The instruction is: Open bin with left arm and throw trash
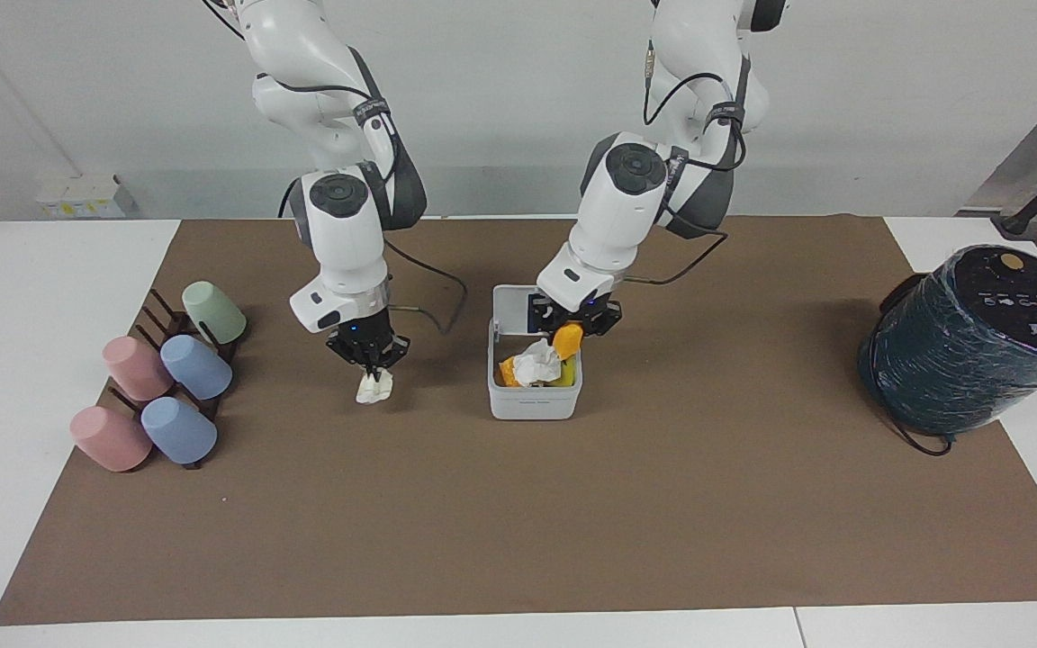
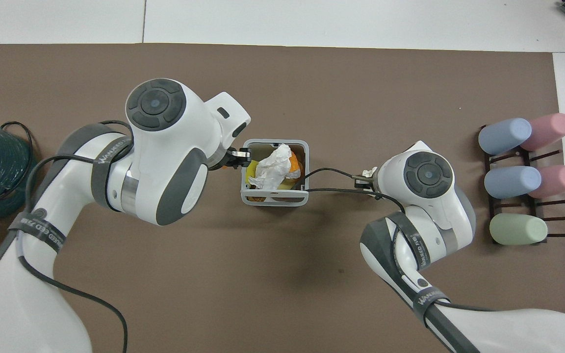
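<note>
The white bin (image 1: 532,405) stands mid-mat with its lid (image 1: 508,310) hinged up. Inside lie a crumpled white tissue (image 1: 535,364) and orange and yellow pieces. My left gripper (image 1: 570,331) is shut on the small orange-yellow lump (image 1: 566,341) and holds it over the bin's opening, at the edge toward the left arm's end. My right gripper (image 1: 372,364) is shut on the cream paper wad (image 1: 374,388), low over the mat between bin and cups. The overhead view shows the bin (image 2: 275,200), the tissue (image 2: 271,171), the left gripper (image 2: 233,159) and the wad (image 2: 370,171).
A large dark film-wrapped cylinder (image 1: 969,342) stands at the left arm's end. Pastel cups lie on a dark rack (image 1: 167,378) at the right arm's end. The right arm's cable (image 2: 321,179) hangs over the bin's corner in the overhead view.
</note>
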Motion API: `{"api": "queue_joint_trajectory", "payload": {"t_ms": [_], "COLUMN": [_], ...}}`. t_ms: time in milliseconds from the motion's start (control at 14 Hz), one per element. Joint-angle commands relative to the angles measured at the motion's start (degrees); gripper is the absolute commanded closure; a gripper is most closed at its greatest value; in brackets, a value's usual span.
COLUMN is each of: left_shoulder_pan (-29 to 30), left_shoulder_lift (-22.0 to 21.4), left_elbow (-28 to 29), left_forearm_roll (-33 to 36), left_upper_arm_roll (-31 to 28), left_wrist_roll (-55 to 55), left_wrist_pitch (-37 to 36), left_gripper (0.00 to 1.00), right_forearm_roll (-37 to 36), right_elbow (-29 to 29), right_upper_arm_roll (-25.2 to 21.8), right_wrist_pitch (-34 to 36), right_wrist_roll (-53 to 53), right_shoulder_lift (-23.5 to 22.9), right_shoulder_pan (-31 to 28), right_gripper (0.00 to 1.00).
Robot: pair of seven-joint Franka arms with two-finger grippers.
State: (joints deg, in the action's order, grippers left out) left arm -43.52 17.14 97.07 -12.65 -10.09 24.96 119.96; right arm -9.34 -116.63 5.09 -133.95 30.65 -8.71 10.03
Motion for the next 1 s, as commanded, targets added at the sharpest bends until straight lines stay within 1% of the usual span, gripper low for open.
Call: {"api": "queue_joint_trajectory", "payload": {"t_ms": [0, 71, 143, 286, 500, 643, 786, 929], "left_shoulder_pan": [-1.9, -1.9, -2.3, -2.3, -1.7, 0.0, 3.7, 8.0], "left_shoulder_lift": [0.1, 0.1, 0.1, 0.1, 0.0, 0.0, -0.1, -0.3], "left_elbow": [1.0, 1.0, 0.9, 0.6, -0.6, -4.9, -9.5, -13.4], "left_forearm_roll": [-1.1, -1.1, -1.0, -1.0, -0.2, -0.1, -0.2, -0.2], "left_upper_arm_roll": [-0.9, -0.9, -1.0, -1.0, -1.1, -1.4, -1.4, -1.3], "left_wrist_roll": [1.4, 1.4, 1.5, 1.3, 1.4, 1.2, 0.7, -0.9], "left_wrist_pitch": [2.2, 2.2, 2.0, 1.8, -1.9, -8.0, -14.6, -19.7], "left_gripper": [0.84, 0.13, 0.00, 0.00, 0.00, 0.00, 0.00, 0.00], "right_forearm_roll": [-0.3, -0.2, -0.2, -0.1, 3.9, 6.2, 9.3, 9.7], "right_elbow": [1.7, 1.7, 1.7, 2.2, 6.0, 7.8, 10.0, 12.5], "right_upper_arm_roll": [0.4, 0.4, 0.4, 0.5, 0.5, 0.6, 1.0, 1.0], "right_wrist_pitch": [2.8, 2.9, 3.0, 3.9, 6.6, 7.4, 7.3, 7.4], "right_wrist_roll": [0.6, 0.5, 0.4, 0.3, 0.3, 0.6, 1.0, 3.1], "right_shoulder_lift": [2.9, 4.1, 5.5, 7.6, 7.3, 6.5, 5.1, 3.4], "right_shoulder_pan": [-0.8, -1.3, -2.0, -2.1, -1.6, -1.3, -0.5, 2.1], "right_gripper": [1.00, 1.00, 1.00, 1.00, 1.00, 1.00, 1.00, 1.00]}}
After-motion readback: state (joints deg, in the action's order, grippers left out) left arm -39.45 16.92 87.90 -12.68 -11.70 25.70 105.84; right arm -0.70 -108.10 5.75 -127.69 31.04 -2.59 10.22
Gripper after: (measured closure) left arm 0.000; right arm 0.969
